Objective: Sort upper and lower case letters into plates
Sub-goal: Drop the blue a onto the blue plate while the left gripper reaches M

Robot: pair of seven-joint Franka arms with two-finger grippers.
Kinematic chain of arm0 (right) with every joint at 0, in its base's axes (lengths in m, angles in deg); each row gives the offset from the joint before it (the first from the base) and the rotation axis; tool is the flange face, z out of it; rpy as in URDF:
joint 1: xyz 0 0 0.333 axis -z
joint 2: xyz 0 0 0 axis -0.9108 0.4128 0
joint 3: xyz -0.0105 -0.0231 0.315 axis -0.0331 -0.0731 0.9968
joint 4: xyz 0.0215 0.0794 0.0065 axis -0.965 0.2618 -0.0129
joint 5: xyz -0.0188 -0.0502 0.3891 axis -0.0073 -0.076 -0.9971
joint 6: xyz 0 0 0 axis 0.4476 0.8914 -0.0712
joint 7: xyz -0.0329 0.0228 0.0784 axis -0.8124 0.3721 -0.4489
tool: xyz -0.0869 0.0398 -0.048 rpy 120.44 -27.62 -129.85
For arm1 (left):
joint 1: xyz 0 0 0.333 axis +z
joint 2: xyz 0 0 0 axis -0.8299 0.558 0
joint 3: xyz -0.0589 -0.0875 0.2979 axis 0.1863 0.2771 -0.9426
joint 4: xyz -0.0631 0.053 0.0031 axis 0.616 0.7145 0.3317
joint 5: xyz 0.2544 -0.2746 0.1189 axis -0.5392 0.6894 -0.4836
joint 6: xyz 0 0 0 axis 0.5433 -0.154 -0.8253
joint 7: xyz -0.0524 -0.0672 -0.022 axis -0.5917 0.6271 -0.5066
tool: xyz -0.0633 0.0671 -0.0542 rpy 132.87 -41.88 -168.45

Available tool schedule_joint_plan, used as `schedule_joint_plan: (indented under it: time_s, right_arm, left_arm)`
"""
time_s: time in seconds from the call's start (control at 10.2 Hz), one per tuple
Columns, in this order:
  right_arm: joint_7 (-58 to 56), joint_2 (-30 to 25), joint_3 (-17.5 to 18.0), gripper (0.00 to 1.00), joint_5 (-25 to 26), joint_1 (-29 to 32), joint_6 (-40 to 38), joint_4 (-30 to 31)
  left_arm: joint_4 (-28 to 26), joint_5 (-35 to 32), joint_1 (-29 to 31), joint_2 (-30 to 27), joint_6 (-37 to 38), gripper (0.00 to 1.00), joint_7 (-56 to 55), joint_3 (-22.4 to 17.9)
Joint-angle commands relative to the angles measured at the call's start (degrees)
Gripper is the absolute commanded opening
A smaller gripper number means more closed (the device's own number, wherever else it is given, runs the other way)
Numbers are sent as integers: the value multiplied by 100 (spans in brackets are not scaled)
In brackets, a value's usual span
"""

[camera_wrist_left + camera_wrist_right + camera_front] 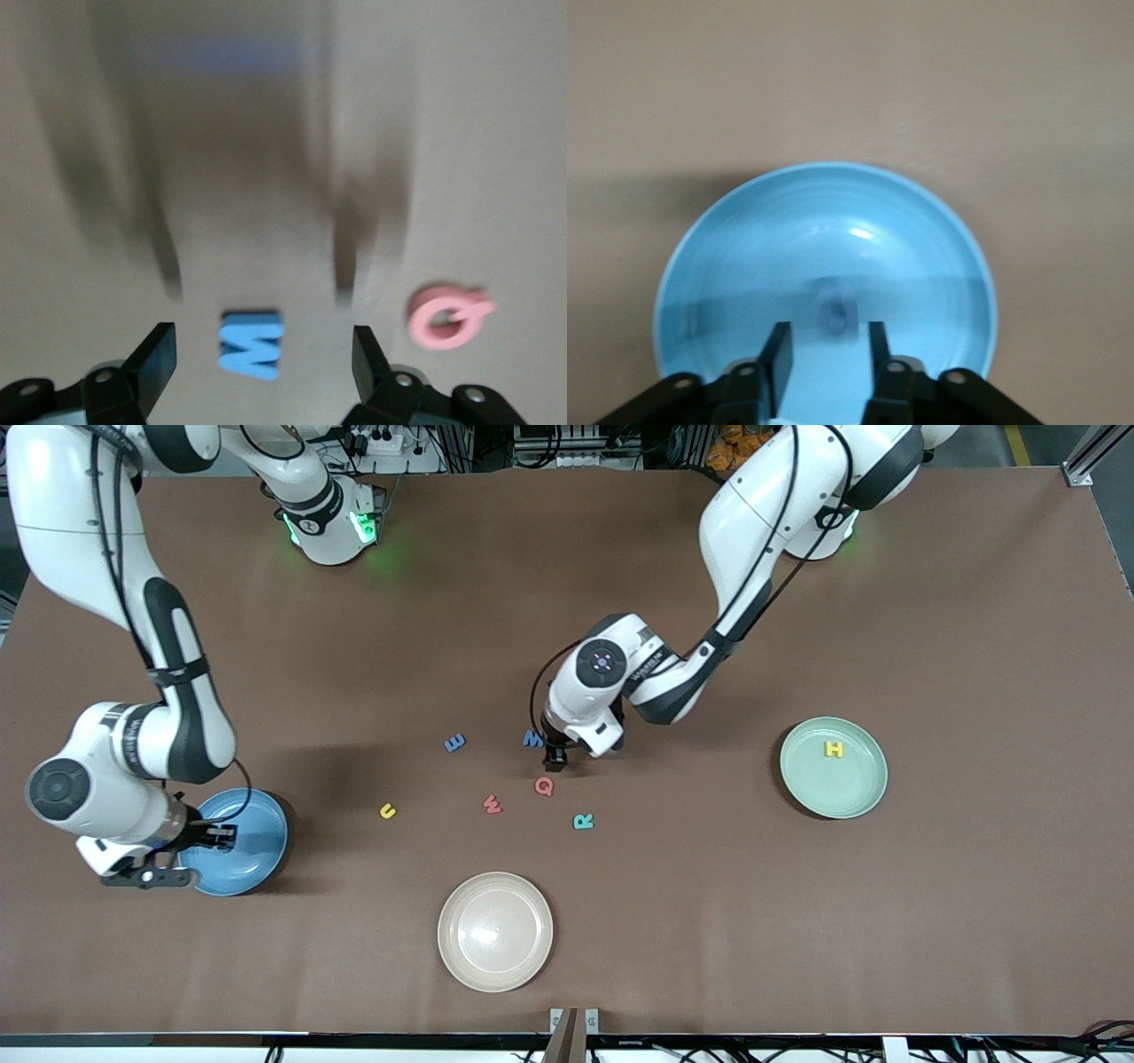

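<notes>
Meanwhile the left tool (257,359) hangs with fingers spread wide either side of the blue M (252,343), while the right tool (828,354), fingers partly apart, hovers over the blue plate (744,230).

From my screen the tabletop (620,558) looks covered in a matt brown sheet, smooth, faintly creased near its edges. The blue plate (257,850) has a soft sheen with a small highlight inside; the mint green plate (850,797) reads matt, and the beige plate (469,957) shows a dull gloss at its centre. The letters look like soft foam with a matt face: the blue M (252,343), the pink Q (447,316). Both arms wear glossy white plastic shells with black joints. The fingers (155,359) of the left claw (264,359) and those of the right claw (830,354) look like matt black plastic.
</notes>
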Motion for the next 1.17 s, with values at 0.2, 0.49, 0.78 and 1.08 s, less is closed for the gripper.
schedule_joint_plan:
  time_s: [0.2,0.49,0.78,1.08]
  right_arm:
    - [2332,-50,126,100,-125,-80,-341,-157]
    - [4152,-129,143,100,-125,-387,-659,-87]
    - [5965,-138,152,100,-125,-808,-545,-78]
    - [6538,-217,222,100,-510,-1020,-177,-69]
  left_arm:
    - [138,25,-421,235,-414,97,17,-342]
    - [269,24,-421,393,-564,100,210,-368]
    - [278,-2,-518,412,-564,72,413,-404]
    - [270,-11,-527,412,-564,51,439,-404]
